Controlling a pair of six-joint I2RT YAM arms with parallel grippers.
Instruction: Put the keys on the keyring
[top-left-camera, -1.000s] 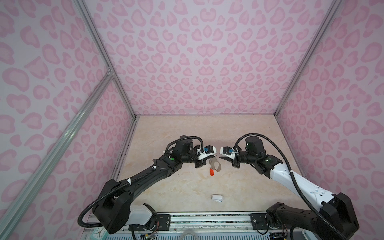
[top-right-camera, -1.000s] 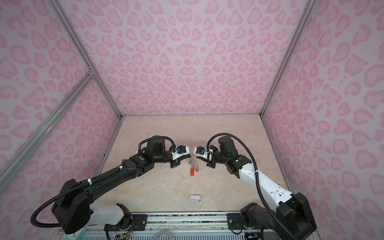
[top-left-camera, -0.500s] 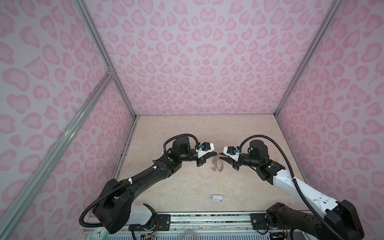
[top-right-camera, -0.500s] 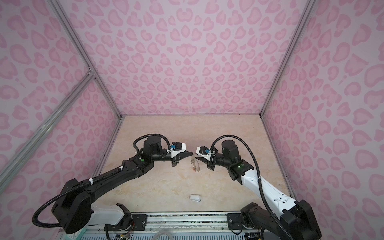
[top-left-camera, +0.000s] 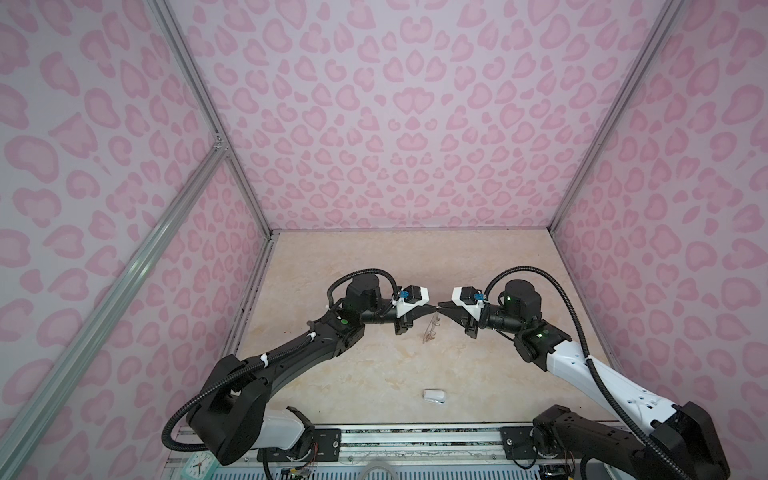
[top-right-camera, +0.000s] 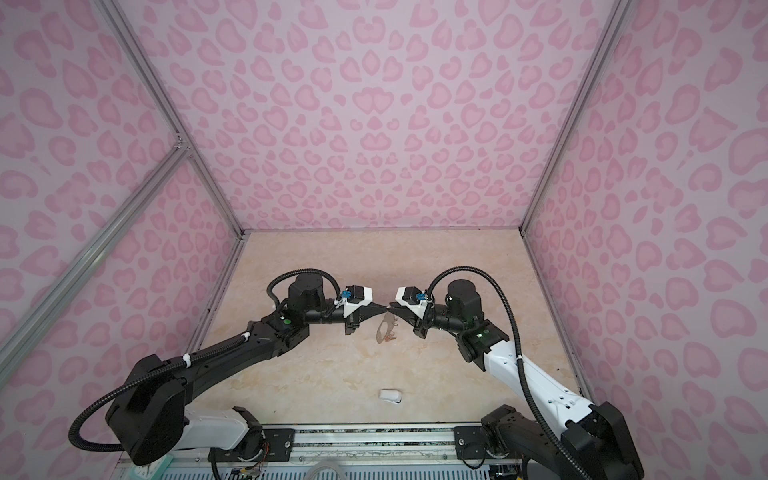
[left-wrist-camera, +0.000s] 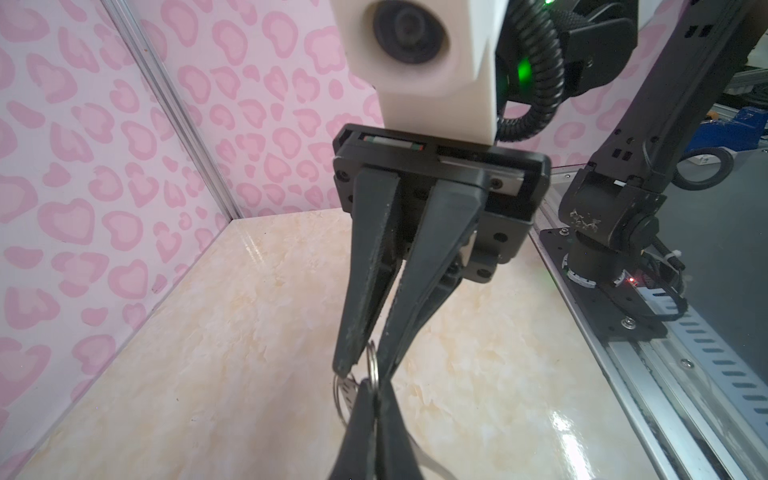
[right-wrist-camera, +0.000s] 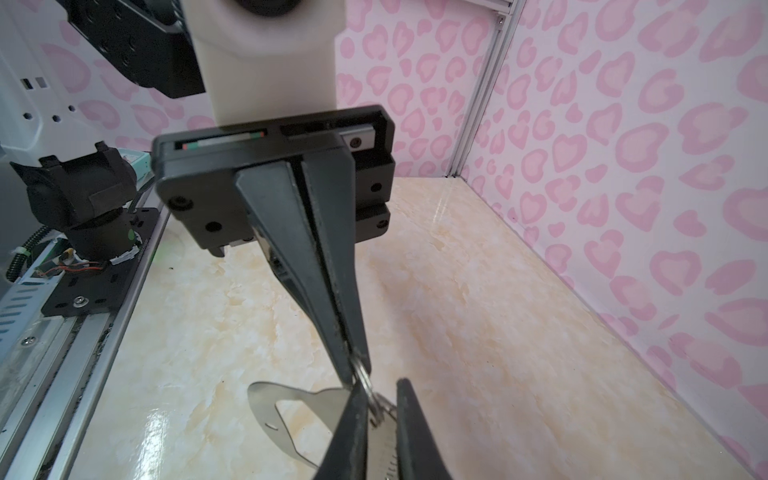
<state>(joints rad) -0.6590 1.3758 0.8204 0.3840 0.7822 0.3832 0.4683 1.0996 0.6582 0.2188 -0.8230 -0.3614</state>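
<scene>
One small white rounded object (top-left-camera: 434, 395) lies on the counter (top-left-camera: 374, 257) nearest the viewer, well in front of and below two pincers that meet tip to tip. The left pincer (right-wrist-camera: 352, 368) is clamped on one wire ring of the single keyring (right-wrist-camera: 291, 391), whose plate hangs just below it. The right pincer (left-wrist-camera: 365, 361) has jaws slightly apart around a wire ring, with one key (right-wrist-camera: 384, 453) blade between them; whether they grip cannot be told.
</scene>
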